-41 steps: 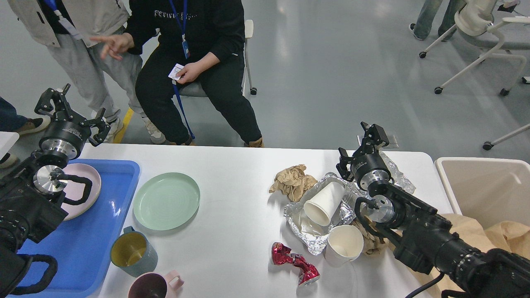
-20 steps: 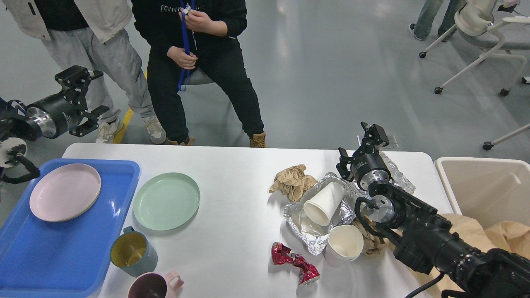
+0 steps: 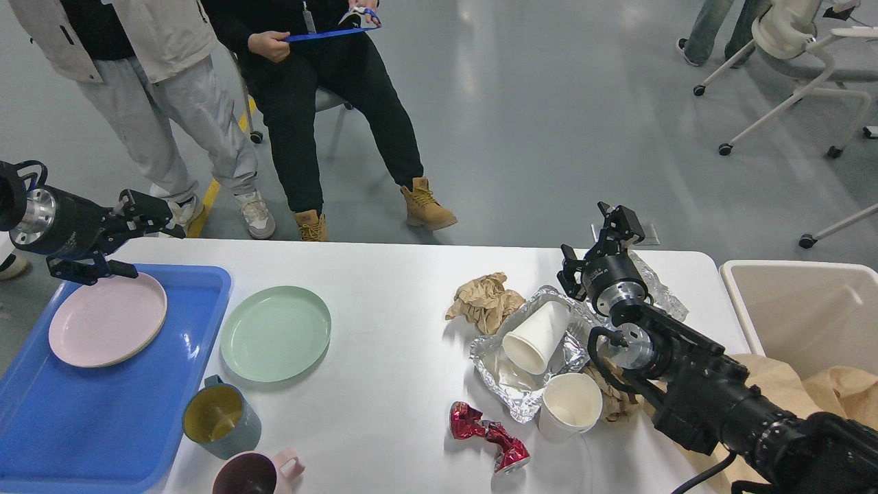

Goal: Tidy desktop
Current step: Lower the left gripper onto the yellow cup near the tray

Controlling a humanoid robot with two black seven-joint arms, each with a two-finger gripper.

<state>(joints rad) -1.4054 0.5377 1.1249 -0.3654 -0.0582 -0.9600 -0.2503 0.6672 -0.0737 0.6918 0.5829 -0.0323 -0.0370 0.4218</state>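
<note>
The white desktop (image 3: 398,274) holds a green plate (image 3: 276,333), a grey mug with a yellow inside (image 3: 221,416), a pink mug (image 3: 255,473), crumpled brown paper (image 3: 485,300), a foil tray (image 3: 509,381) with a paper cup (image 3: 536,336) lying in it, a second paper cup (image 3: 571,405) and a crushed red can (image 3: 488,437). My left gripper (image 3: 140,240) is open and empty, pointing mostly down well above the far edge of the pink plate (image 3: 106,318). My right gripper (image 3: 595,243) is open and empty above the foil tray's far side.
The pink plate lies in a blue plastic tray (image 3: 110,412) at the left. A beige bin (image 3: 806,312) with brown paper stands at the right end of the table. Two people (image 3: 302,89) are just beyond the table's far edge.
My left arm has swung out from over the tray, then lowered, its gripper now pointing mostly down over the pink plate's far edge. The right arm has not moved. The seated person rolled back.
</note>
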